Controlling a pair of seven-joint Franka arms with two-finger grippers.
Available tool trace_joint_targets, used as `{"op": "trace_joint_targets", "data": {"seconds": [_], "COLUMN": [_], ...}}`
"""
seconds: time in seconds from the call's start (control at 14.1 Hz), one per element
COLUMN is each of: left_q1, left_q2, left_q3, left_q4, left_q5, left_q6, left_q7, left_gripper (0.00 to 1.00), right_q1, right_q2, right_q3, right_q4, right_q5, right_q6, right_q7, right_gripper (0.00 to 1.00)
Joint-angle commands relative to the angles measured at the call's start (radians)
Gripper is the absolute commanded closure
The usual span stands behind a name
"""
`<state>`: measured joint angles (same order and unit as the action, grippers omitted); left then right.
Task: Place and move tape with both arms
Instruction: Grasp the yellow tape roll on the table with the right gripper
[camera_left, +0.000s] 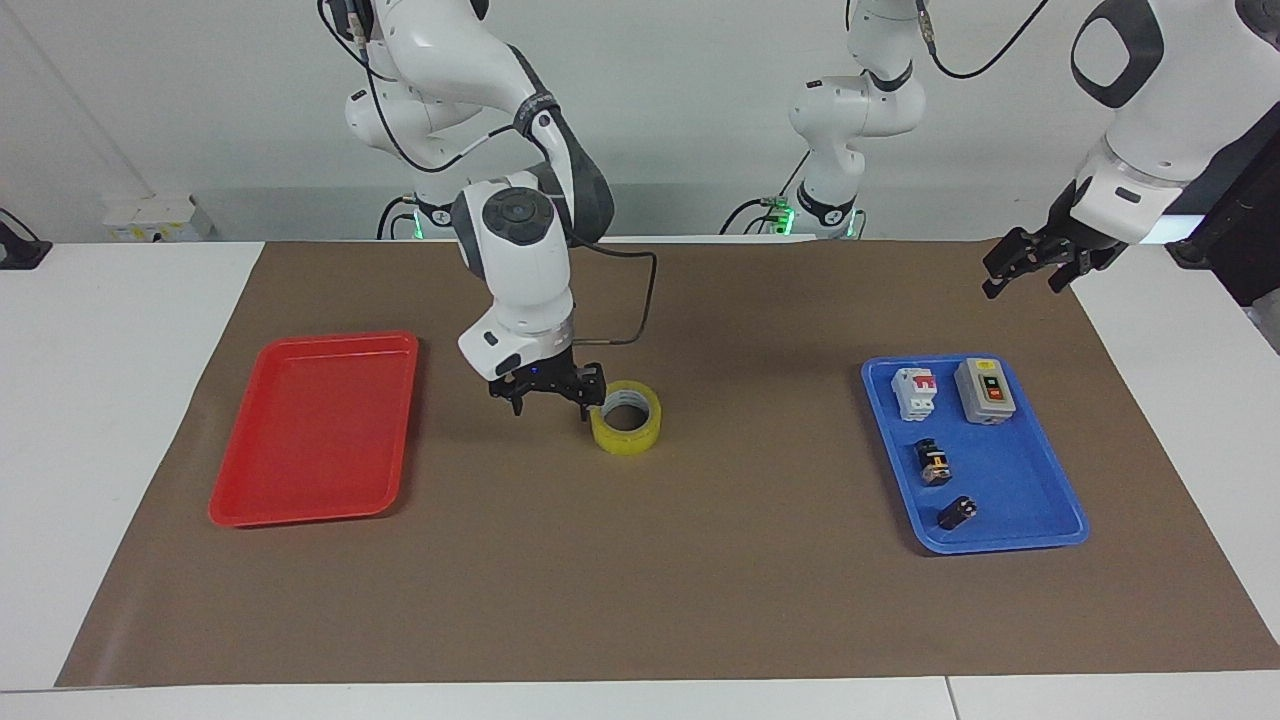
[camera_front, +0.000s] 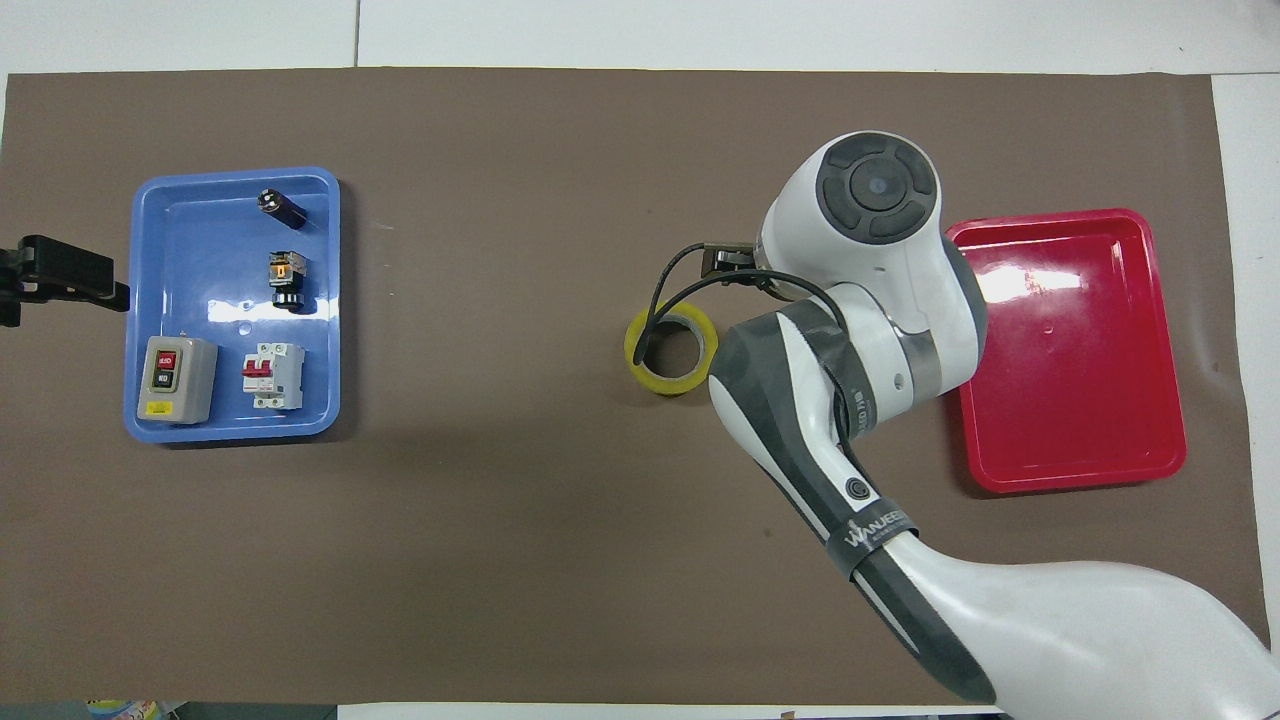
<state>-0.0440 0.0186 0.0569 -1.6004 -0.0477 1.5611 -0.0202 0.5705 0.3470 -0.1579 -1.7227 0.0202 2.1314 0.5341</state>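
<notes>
The tape (camera_left: 628, 432), a yellow roll with a white core, lies flat in the middle of the brown mat; it also shows in the overhead view (camera_front: 665, 378). My right gripper (camera_left: 550, 398) is open and well above the mat near the tape, toward the right arm's end. Its fingers (camera_left: 588, 405) are well above the roll, not touching it. In the overhead view the right arm's wrist hides this gripper. My left gripper (camera_left: 1032, 268) is open and empty, raised over the mat's edge beside the blue tray; it also shows in the overhead view (camera_front: 62, 280).
A red tray (camera_left: 300, 450) lies empty toward the right arm's end. A blue tray (camera_left: 1010, 485) toward the left arm's end holds a grey switch box (camera_left: 985, 390), a white breaker (camera_left: 914, 392) and two small dark parts.
</notes>
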Motion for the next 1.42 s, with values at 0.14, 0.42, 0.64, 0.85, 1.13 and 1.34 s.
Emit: {"op": "trace_joint_targets", "data": {"seconds": [0.14, 0.42, 0.64, 0.85, 1.13, 1.34], "left_q1": [0.0, 0.013, 0.03, 0.03, 0.026, 0.019], "left_q2": [-0.003, -0.002, 0.003, 0.009, -0.002, -0.003], "left_q3": [-0.003, -0.003, -0.003, -0.003, -0.003, -0.003], "left_q4": [-0.004, 0.002, 0.005, 0.017, 0.007, 0.005], "left_q5": [-0.021, -0.02, -0.011, 0.026, 0.025, 0.025], "left_q6": [-0.016, -0.013, 0.0, 0.004, -0.003, 0.001], "left_q7": [0.014, 0.02, 0.063, 0.12, 0.123, 0.117], "left_gripper": [0.0, 0.0, 0.0, 0.0, 0.0, 0.0], "right_q1": [0.025, 0.029, 0.034, 0.032, 0.034, 0.032], "right_q2": [0.014, 0.004, -0.002, -0.009, -0.005, -0.003], "right_q3": [0.026, 0.034, 0.037, 0.038, 0.041, 0.047], "right_q4": [-0.067, -0.101, -0.135, -0.164, -0.189, -0.189], "right_q5": [0.017, 0.021, 0.061, 0.064, 0.064, 0.066], "right_q6": [0.048, 0.079, 0.105, 0.142, 0.176, 0.191], "right_q7": [0.006, -0.034, -0.045, -0.094, -0.097, -0.098], "right_gripper": [0.0, 0.0, 0.04, 0.1, 0.31, 0.62]}}
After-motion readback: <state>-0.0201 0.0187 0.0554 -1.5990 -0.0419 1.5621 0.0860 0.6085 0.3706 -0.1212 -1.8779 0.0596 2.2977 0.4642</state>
